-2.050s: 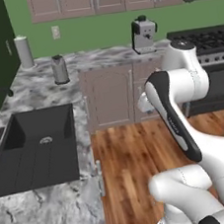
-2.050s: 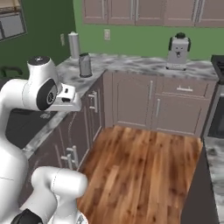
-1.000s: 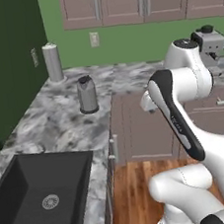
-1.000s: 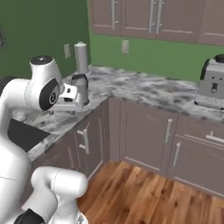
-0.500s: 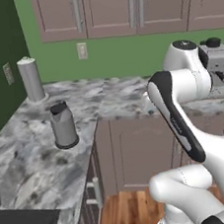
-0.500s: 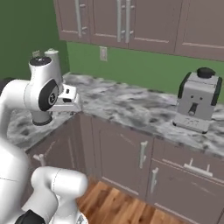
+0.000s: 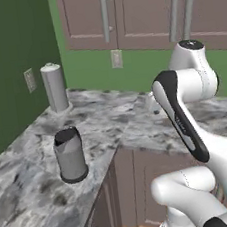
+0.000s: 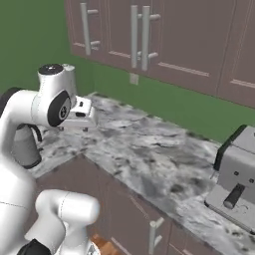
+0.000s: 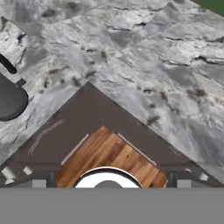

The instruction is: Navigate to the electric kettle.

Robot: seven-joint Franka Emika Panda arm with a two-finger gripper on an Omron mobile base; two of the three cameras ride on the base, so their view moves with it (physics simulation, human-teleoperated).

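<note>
The electric kettle is a small grey metal jug with a dark lid. It stands upright on the marble counter near its front edge, left of the inner corner. Part of the kettle shows behind my arm, and its dark base sits at the left edge of the hand view. My gripper hangs above the counter corner, to the right of the kettle and apart from it. Its fingertips stand wide apart, so the gripper is open and holds nothing.
A white paper-towel roll stands at the back by the dark green wall. A boxy coffee machine sits far right on the counter. Brown cabinet doors hang above, and lower cabinets close off the corner below.
The whole picture has shifted: the base has driven closer to the counter corner, so the kettle looks larger and nearer. The arm's pose is the same.
</note>
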